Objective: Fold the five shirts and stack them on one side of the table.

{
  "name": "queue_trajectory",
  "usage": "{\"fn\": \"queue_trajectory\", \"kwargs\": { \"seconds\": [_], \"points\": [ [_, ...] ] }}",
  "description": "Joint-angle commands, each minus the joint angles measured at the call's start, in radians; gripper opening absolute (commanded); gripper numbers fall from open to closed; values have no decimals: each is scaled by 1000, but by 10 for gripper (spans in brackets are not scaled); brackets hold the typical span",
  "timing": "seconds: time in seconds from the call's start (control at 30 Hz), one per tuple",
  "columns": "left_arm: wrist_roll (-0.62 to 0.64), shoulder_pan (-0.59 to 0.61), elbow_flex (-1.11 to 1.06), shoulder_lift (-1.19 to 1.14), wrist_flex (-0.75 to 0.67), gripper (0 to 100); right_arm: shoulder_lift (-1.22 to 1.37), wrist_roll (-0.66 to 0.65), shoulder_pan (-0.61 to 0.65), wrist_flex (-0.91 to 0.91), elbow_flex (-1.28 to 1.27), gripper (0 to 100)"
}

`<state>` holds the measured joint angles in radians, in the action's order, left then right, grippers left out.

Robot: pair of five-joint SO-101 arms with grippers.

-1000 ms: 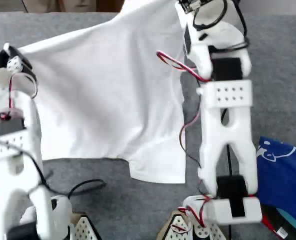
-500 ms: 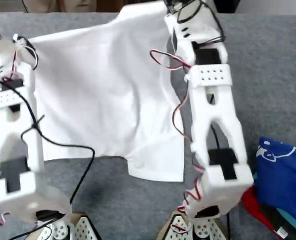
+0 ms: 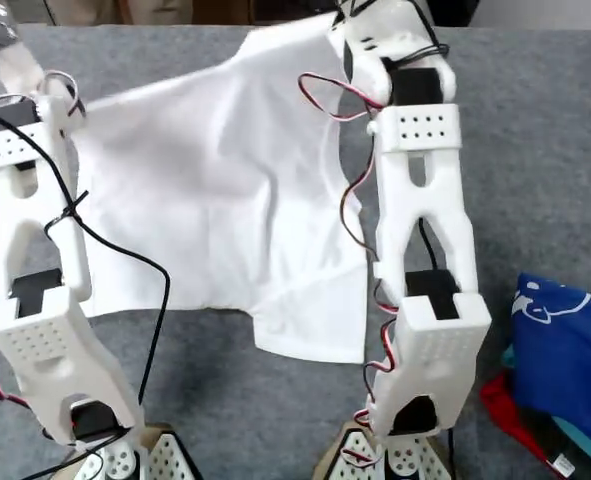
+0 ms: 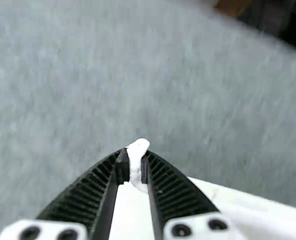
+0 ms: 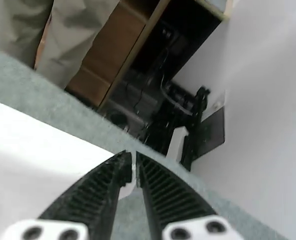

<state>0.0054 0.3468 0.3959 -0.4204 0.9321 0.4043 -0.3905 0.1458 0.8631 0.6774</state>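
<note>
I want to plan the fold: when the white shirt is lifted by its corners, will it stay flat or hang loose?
Probably loose: the white shirt shows soft creases between the left gripper and the right gripper. It seems thin and light, since each gripper pinches just a small bit of cloth. On the fuzzy grey table it may drag, not slide.

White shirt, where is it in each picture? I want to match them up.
High view: the white shirt lies spread across the middle of the grey table, between the two arms.
Left wrist view: a bit of the shirt is pinched in the left gripper.
Right wrist view: the shirt spreads beside the right gripper, which pinches its edge.
Shared landmark: the grey table, in all three views.
</note>
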Motion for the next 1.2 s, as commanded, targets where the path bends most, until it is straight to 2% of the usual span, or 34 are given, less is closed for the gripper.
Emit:
{"fn": "queue_trajectory", "kwargs": {
  "seconds": [0.0,0.1,0.27,0.33,0.43,0.5,0.6,0.77,0.97,1.17],
  "points": [
    [-92,-32,58,16,170,19,-42,-54,-8,256,139,5],
    [-140,-49,46,16,279,19,-41,-97,-5,410,145,5],
    [-144,8,18,36,295,19,-62,-106,-12,565,130,5],
    [-149,31,-40,74,293,19,-96,-106,-7,631,108,5],
    [-219,32,-207,165,282,19,-174,-104,-5,672,30,5],
    [-249,26,-370,245,221,19,-248,-106,-12,666,-68,5],
    [-301,25,-660,374,43,19,-386,-110,-13,614,-280,5],
    [-318,35,-1022,549,-163,19,-707,-117,-7,434,-774,5],
    [-318,109,-1089,581,-181,19,-1046,-126,-15,321,-1265,5],
    [-342,127,-1080,573,-150,19,-1259,-127,-12,381,-1491,5]
  ]
}}
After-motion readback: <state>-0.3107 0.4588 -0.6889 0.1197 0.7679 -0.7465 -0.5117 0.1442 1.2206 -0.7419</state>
